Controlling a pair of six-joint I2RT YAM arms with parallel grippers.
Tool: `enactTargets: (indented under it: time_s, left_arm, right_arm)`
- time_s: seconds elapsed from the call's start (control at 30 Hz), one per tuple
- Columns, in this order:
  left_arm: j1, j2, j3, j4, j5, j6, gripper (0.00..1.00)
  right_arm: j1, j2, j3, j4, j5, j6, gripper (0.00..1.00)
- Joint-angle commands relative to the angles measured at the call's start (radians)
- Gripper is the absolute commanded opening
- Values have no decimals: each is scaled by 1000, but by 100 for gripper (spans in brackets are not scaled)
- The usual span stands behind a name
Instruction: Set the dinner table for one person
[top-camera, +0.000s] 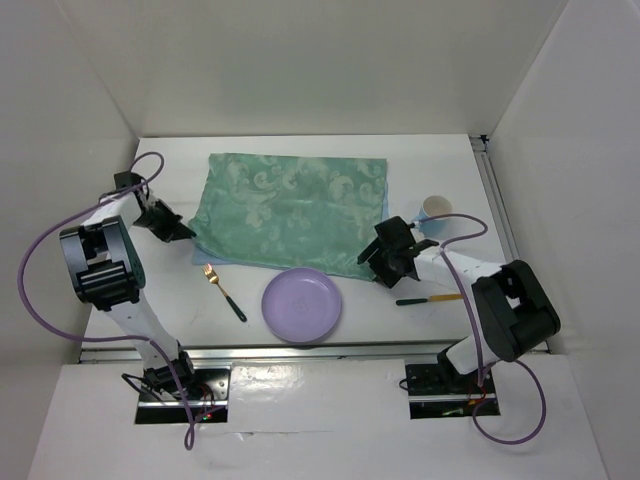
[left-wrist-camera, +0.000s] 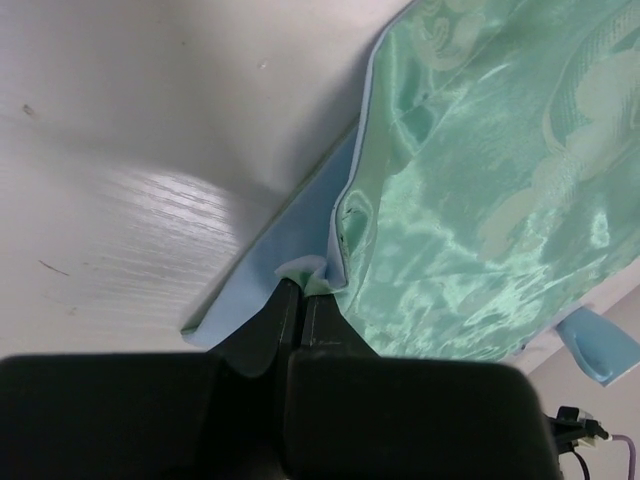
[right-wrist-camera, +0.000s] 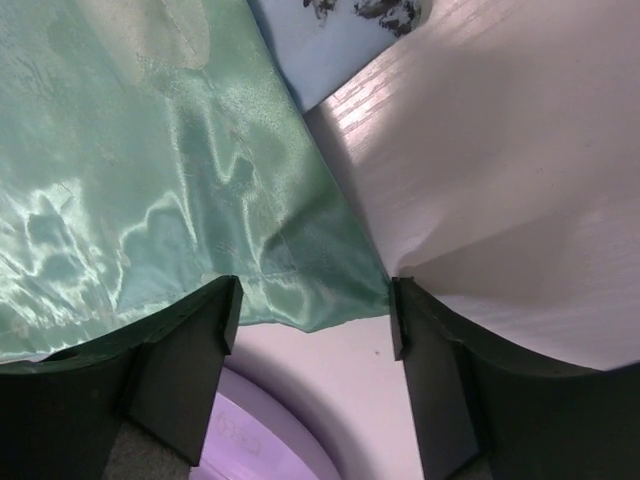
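One plain white dinner table (top-camera: 300, 150); left fingers (left-wrist-camera: 266, 330) pinch green cloth (top-camera: 290, 205), right fingers (right-wrist-camera: 185, 370) spread.

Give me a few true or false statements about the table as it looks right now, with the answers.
1. The left claw is shut on a corner of the green cloth. True.
2. The purple plate sits in the middle of the cloth. False: it rests on the bare dinner table, just off the cloth's near edge.
3. The right claw is open, with a cloth corner between its fingers. True.
4. The fork lies on the plate. False: it lies on the table, left of the plate.
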Motion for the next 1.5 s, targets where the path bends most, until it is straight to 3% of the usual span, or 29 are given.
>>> enactTargets:
  time_s: [0.0,0.07,0.17,0.2,0.27,0.5,0.63,0.8,0.97,1.07,1.3,1.47]
  left_arm:
    - [-8,-42,51,-31,8,25,0]
    - [-19,-42,62,-31,-4,25,0]
    - [-19,-51,73,-40,-4,25,0]
    - [-19,-51,73,-40,-4,25,0]
    - [-19,-51,100,-51,7,25,0]
    - [-28,-40,271,-118,62,25,0]
    - [-46,27,433,-143,117,25,0]
    - [-57,124,665,-131,203,3,0]
    - [-91,159,765,-97,292,3,0]
    - [-91,106,630,-97,311,23,0]
    - [-100,-110,34,43,231,68,0]
    - [-100,-88,-14,23,154,92,0]
  right_arm:
    - [27,12,-24,-45,47,-1,71]
    - [27,21,-37,-1,25,-10,64]
    - [37,63,-7,-2,27,-10,46]
    - [38,63,-7,-11,36,0,23]
    - [47,74,18,-52,73,11,0]
    - [-17,-12,241,-68,180,-190,0]
    - [-131,87,485,-43,122,-376,0]
    - [-257,288,853,-27,16,-471,0]
    - [-288,330,947,-16,4,-515,0]
    - [-288,305,850,7,-18,-515,0]
    - [-288,196,523,59,-74,-486,0]
    - [-278,173,395,59,-126,-486,0]
